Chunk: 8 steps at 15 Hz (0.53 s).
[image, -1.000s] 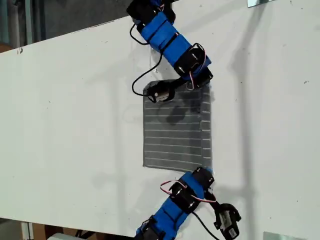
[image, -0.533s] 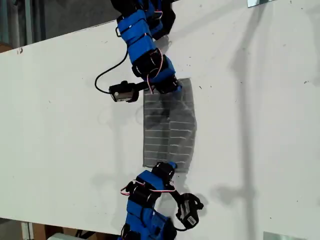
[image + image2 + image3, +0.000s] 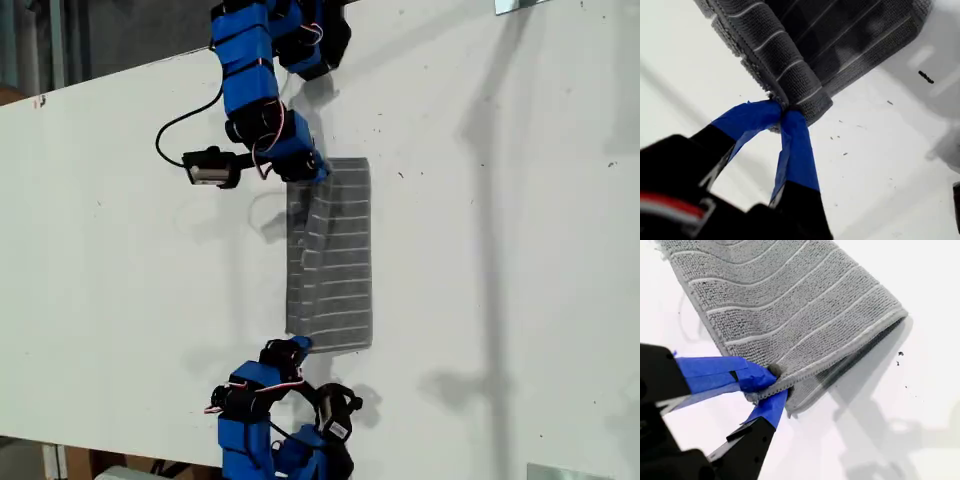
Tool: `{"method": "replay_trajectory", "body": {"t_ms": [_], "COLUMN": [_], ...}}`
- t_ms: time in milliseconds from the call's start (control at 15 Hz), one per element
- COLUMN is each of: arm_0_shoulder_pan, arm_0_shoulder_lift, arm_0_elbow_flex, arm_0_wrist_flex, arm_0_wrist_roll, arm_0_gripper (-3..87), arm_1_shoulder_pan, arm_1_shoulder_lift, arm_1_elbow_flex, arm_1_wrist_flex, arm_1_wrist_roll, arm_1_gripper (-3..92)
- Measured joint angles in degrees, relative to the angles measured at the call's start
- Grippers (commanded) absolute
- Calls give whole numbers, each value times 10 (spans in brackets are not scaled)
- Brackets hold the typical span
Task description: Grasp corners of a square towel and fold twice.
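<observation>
- The grey square cloth towel with thin white stripes (image 3: 330, 255) lies nearly folded in half on the white desk (image 3: 520, 250), a narrow strip.
- My first gripper (image 3: 782, 112) has its blue-taped jaws pinched onto a hemmed corner.
- My second gripper (image 3: 771, 385) likewise clamps a doubled corner.

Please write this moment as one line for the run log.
phase: first fold | towel: nearly doubled over on table | first gripper: shut on towel corner | second gripper: shut on towel corner

light: bright, even | shadows: soft, on table (image 3: 520, 250) | wrist views: foreground blurred
</observation>
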Motion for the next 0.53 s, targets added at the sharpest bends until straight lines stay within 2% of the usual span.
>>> {"method": "replay_trajectory", "body": {"t_ms": [200, 533], "arm_0_shoulder_pan": [-43, -120], "arm_0_shoulder_lift": [17, -31], "arm_0_elbow_flex": [42, 83], "arm_0_wrist_flex": [-23, -102], "arm_0_wrist_roll": [25, 84], "arm_0_gripper": [-1, -1], "arm_1_shoulder_pan": [63, 145], "arm_1_shoulder_lift": [28, 76], "arm_1_elbow_flex": [64, 206], "arm_1_wrist_flex": [-33, -132], "arm_1_wrist_roll": [-52, -107], "arm_1_gripper": [-1, -1]}}
